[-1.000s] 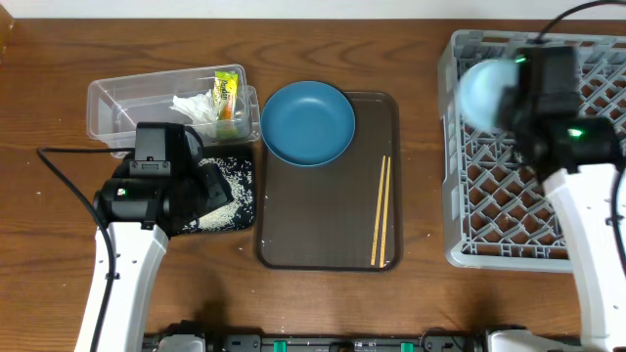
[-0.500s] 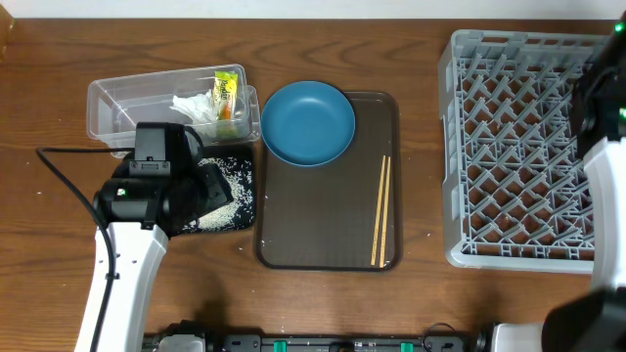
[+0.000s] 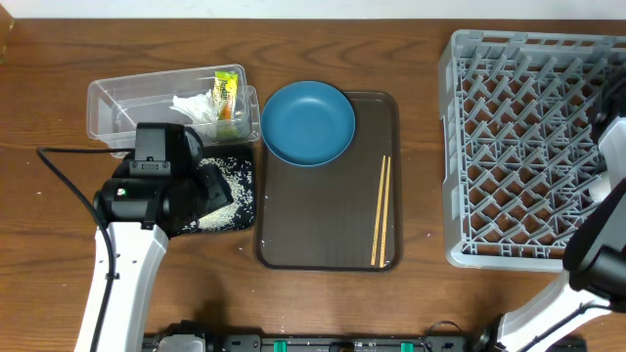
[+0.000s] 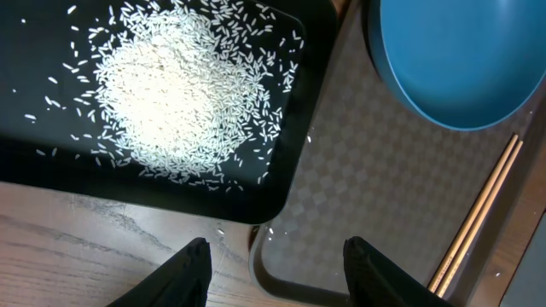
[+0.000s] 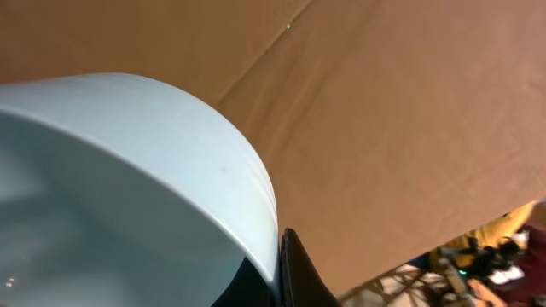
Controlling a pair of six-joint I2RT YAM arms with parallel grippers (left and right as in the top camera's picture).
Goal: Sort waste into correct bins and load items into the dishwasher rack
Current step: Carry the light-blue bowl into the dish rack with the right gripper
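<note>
Right gripper point(image 5: 275, 277): jaws narrow, pinched on the rim of the white bowl point(image 5: 128, 170), one finger outside the wall and the other inside. The bowl fills the space left of and above the jaws. It is out of the overhead view; only the right arm point(image 3: 602, 225) shows there, at the frame edge past the dishwasher rack point(image 3: 518, 147).

Handling, as a judgement: the bowl is stiff with a smooth, slick wall, probably breakable and not light. A one-sided rim pinch lets it swing or slip, so a slow move and a low set-down look safest. Mostly a plain brown surface shows behind the jaws, so I cannot tell how far the rack is from them.

Left gripper point(image 4: 277, 275): jaws wide with nothing between them.
- Under the gap: the near corner of the brown serving tray point(image 4: 375, 170) and bare table point(image 4: 85, 247).
- Ahead-left: the black tray point(image 4: 281, 183) with the rice point(image 4: 179, 85) heaped in it.
- Ahead-right: the blue bowl-plate point(image 4: 452, 60). It is rigid, and its raised rim is the place to grip.
- Right: the chopsticks point(image 4: 478, 213). They are thin and light and lie flat side by side, so they are hard to get under.

The tissue point(image 3: 196, 106) and the wrapper point(image 3: 227, 93) sit in the clear tub point(image 3: 127, 103). The middle of the brown tray is open; its raised lip is what to clear.
</note>
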